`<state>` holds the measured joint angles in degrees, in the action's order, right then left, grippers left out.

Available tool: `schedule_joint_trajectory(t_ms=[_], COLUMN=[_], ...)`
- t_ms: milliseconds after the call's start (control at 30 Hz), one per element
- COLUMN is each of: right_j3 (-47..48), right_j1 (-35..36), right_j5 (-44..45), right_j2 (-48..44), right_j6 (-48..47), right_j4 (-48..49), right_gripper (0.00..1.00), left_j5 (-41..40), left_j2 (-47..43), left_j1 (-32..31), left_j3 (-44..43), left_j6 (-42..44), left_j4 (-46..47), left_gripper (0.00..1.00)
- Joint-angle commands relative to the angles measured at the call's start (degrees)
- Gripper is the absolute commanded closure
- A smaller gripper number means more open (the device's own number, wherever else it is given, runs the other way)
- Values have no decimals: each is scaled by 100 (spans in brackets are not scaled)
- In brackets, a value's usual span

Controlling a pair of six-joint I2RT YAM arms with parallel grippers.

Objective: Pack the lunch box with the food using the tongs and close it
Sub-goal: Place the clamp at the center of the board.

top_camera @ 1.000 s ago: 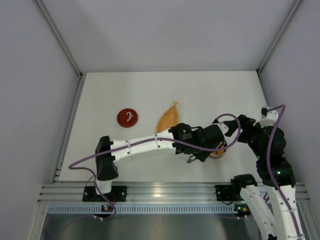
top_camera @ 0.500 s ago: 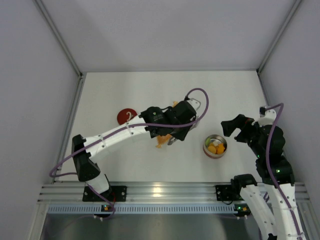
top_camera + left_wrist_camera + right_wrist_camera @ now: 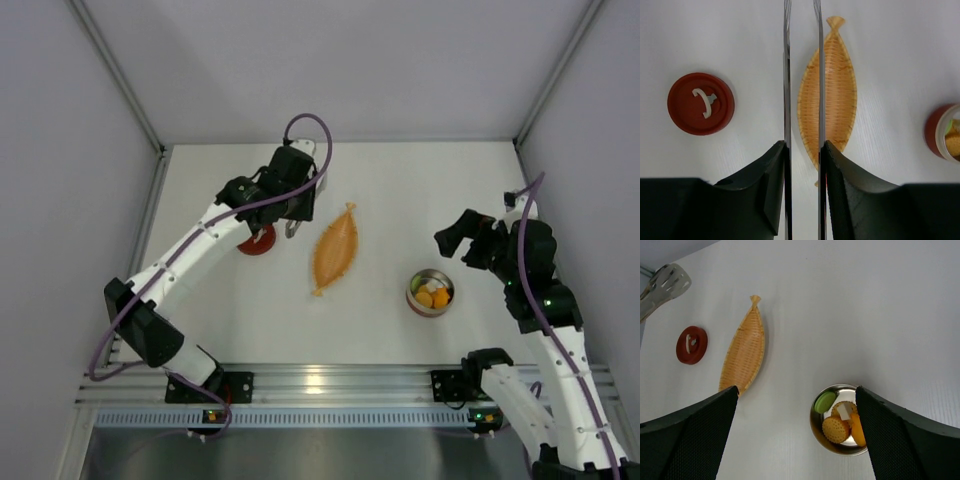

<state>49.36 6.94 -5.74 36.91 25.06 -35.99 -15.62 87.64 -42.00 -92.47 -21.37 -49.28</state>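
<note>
Tongs [image 3: 665,282] gripped, left arm [image 3: 190,247] outstretched over lid [image 3: 701,103]

From above I see my left arm stretched out to the far left of the table [image 3: 430,185], the left gripper [image 3: 292,214] hanging just over the edge of the red lid [image 3: 257,244], with a short silver bit of the tongs [image 3: 291,230] poking out beneath it. The orange leaf-shaped tray [image 3: 335,250] lies bare just right of that, and well to its right the lunch box [image 3: 412,297] stands uncovered with the food [image 3: 434,296] inside, orange and yellow pieces showing. My right gripper [image 3: 458,236] hovers beyond the box, jaws spread and holding nothing.
</note>
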Motion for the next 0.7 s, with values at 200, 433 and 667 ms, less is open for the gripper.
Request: schedule_joint_trajectory(t_ms=[200,433,667], right_j3=[232,21,47], right_j1=[-52,-44,0], right_j5=[-708,-587,-665], right_j2=[501,633,871], right_j6=[78,8,-54], right_j4=[399,312,382], right_gripper=[0,1,1], left_j5=[94,744,753], left_j2=[710,1519,2284], left_j1=[1096,1624,1712], left_j3=[-35,44,-17], left_j6=[387,230,89], left_j4=[1209,1868,2282], left_gripper=[56,56,55])
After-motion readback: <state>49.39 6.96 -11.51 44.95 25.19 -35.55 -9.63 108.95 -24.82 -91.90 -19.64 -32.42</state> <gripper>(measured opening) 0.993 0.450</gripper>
